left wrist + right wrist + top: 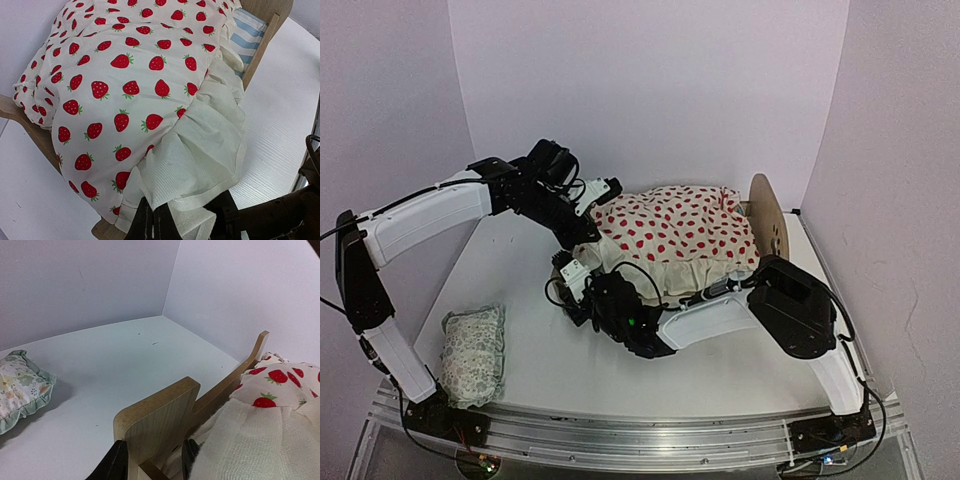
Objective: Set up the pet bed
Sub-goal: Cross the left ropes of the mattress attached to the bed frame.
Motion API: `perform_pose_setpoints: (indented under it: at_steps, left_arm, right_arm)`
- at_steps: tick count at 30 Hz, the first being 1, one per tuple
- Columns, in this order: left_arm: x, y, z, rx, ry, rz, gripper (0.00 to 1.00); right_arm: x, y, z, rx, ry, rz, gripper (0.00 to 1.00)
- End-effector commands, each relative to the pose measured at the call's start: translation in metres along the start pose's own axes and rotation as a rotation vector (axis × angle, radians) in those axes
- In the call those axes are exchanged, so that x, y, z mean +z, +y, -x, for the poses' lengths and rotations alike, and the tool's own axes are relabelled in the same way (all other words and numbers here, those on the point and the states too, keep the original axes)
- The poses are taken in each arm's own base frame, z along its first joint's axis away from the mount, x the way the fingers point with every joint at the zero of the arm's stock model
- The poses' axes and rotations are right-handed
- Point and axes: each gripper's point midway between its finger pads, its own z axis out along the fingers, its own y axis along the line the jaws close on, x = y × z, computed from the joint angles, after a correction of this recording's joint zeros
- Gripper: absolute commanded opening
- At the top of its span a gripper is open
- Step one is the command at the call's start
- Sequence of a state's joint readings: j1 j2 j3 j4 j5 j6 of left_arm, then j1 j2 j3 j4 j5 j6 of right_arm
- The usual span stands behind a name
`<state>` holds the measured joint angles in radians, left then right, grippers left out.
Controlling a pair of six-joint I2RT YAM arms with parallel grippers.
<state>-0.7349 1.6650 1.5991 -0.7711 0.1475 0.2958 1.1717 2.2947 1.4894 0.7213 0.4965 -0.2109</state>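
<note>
Atop pet bed (770, 226), blanket (675, 235) pinched by left claw (152, 222)

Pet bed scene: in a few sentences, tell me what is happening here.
The left gripper is shut on the blanket, at its ruffled edge by the foot end of the bed. The right gripper straddles the footboard; whether it grips yet is unclear. The blanket covers most of the mattress. The pillow lies apart on the table.
</note>
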Motion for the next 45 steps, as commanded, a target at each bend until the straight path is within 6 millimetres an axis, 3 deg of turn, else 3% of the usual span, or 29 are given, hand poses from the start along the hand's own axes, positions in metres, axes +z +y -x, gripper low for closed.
perform_pose_setpoints:
  at_steps: [1,4,17,23,34,45]
  left_arm:
    - [-0.012,-0.003,0.013,0.038,-0.06,-0.003,0.0]
    - [-0.012,-0.004,0.012,0.044,-0.059,-0.007,0.0]
    - [-0.014,-0.009,0.01,0.057,-0.07,-0.031,0.0]
    - [-0.014,-0.009,0.01,0.061,-0.071,-0.028,0.0]
    - [-0.016,-0.006,0.012,0.07,-0.072,-0.015,0.0]
    - [-0.019,-0.007,0.016,0.071,-0.08,-0.02,0.0]
  right_arm:
    - [-0.012,-0.022,0.014,-0.03,-0.035,-0.115,0.38]
    - [-0.014,-0.026,0.007,-0.031,-0.024,-0.144,0.38]
    - [0.009,-0.02,0.013,-0.026,-0.051,-0.175,0.32]
    - [0.012,-0.019,0.013,-0.025,-0.053,-0.175,0.25]
    - [-0.004,-0.032,0.009,-0.036,-0.024,-0.215,0.23]
    - [0.002,-0.036,0.005,0.0,-0.029,-0.224,0.23]
